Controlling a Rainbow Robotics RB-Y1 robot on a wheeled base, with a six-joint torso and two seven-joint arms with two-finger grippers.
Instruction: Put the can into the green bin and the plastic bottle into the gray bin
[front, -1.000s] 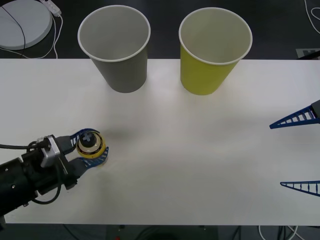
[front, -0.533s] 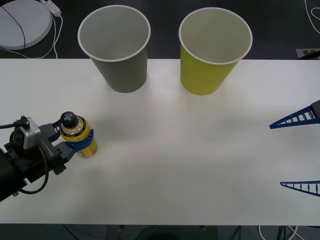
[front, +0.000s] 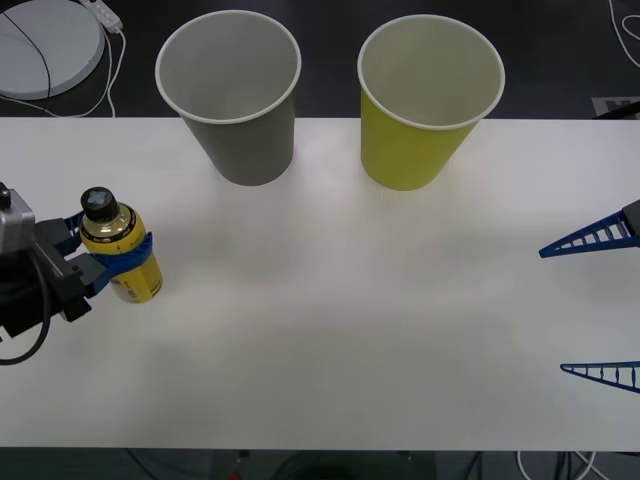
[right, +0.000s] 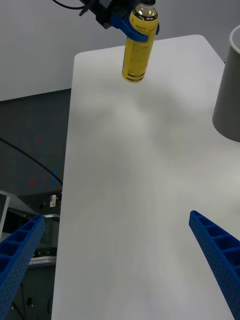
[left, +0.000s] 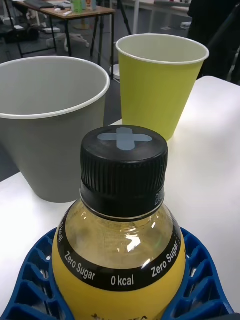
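Observation:
The plastic bottle (front: 122, 255), yellow with a dark cap, hangs upright just above the table's left end, with my left gripper (front: 118, 264) shut around its body. From the right wrist I see the same bottle (right: 139, 44) held clear of the tabletop. The gray bin (front: 232, 95) stands at the back left and the green bin (front: 428, 102) to its right; both look empty. From the left wrist, the bottle's cap (left: 124, 170) sits in front of the gray bin (left: 47, 125) and green bin (left: 160, 82). My right gripper (front: 598, 305) waits open at the right edge. The can is out of view.
The white table (front: 350, 320) stretches bare between the bins and my arms. A round white disc with a cable (front: 45, 45) lies on the floor beyond the back left corner.
My left gripper has lifted the bottle off the table and carried it left and toward the back. The right arm has stayed still.

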